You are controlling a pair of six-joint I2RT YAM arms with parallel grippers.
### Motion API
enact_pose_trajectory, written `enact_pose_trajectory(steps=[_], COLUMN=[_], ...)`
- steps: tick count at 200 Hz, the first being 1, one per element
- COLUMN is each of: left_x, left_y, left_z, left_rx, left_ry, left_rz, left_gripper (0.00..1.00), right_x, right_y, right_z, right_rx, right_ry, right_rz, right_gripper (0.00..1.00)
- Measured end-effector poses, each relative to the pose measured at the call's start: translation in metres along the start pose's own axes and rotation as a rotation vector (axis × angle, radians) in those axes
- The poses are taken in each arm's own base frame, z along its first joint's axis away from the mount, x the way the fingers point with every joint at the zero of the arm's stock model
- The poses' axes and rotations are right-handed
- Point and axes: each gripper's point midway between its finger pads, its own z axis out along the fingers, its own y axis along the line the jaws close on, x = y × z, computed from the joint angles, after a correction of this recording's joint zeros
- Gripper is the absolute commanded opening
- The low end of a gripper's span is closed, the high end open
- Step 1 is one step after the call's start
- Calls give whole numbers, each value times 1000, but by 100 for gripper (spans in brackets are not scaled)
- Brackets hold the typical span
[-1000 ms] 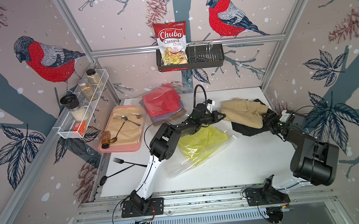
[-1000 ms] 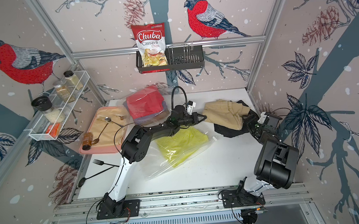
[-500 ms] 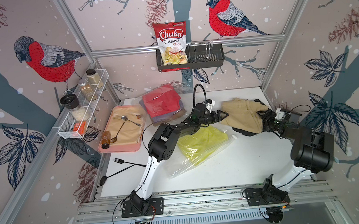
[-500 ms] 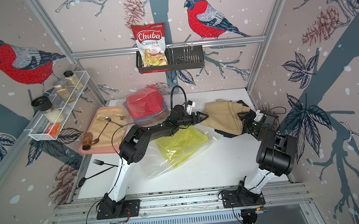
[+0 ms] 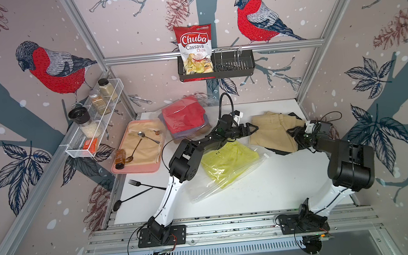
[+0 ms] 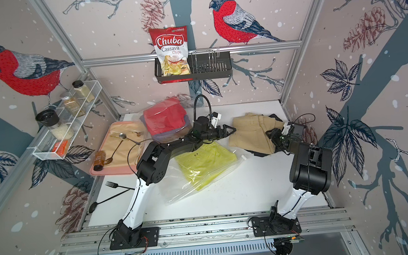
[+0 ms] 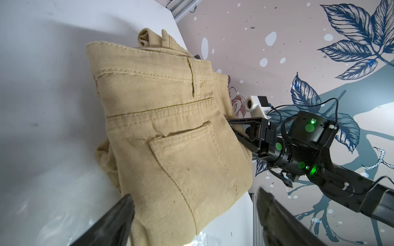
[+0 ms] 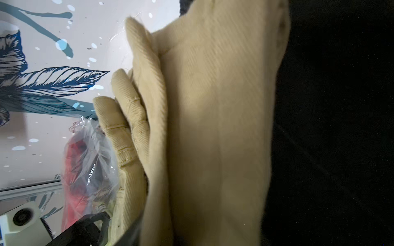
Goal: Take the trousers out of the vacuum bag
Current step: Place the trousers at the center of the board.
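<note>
The tan trousers (image 5: pixel 270 134) (image 7: pixel 170 136) lie folded at the back right, on top of the black trousers (image 5: pixel 280 151) (image 8: pixel 341 127). My left gripper (image 5: pixel 253 129) (image 7: pixel 196 215) is open at their left edge, its jaws wide on either side of the cloth without pinching it. My right gripper (image 5: pixel 295 135) (image 7: pixel 234 127) is closing on the tan trousers' right edge, and tan cloth fills its wrist view. The yellow trousers (image 5: pixel 228 159) lie partly inside a clear vacuum bag (image 5: pixel 203 193). The red trousers (image 5: pixel 184 114) are in another clear bag at the back.
A pink tray (image 5: pixel 136 168) with a beige mat, spoons and a small bottle sits at the left. A black fork (image 5: pixel 142 185) and a black spoon lie near the table's left edge. A wire rack (image 5: pixel 93 124) of jars and a basket with a chips packet (image 5: pixel 194 49) hang on the walls.
My left gripper has opened and let go of the tan trousers. My right gripper has moved in to their right edge and is closing on it.
</note>
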Motion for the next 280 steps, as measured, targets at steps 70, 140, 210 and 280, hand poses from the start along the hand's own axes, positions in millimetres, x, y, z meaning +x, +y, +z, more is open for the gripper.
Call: enact_pose_trajectory(steps=[70,140,210,280], left_x=[2,11,21,35], left_y=[1,-1,-6,-8], left_z=[1,10,22,32], left_rx=[0,7,15,16], left_ry=[5,29,71,103], left_rz=[-1,-4,-9,-12], left_gripper=[88,85,84,83], right_x=[-54,-111,-116,-140], right_y=[22,25,16,18], right_z=[-18,-40,-59,-85], right_rx=[99,182,151,126], right_ry=[-80,-166,-182,-265], right_rz=[-133,-234,-208,-176], right_gripper=[0,0,0,0])
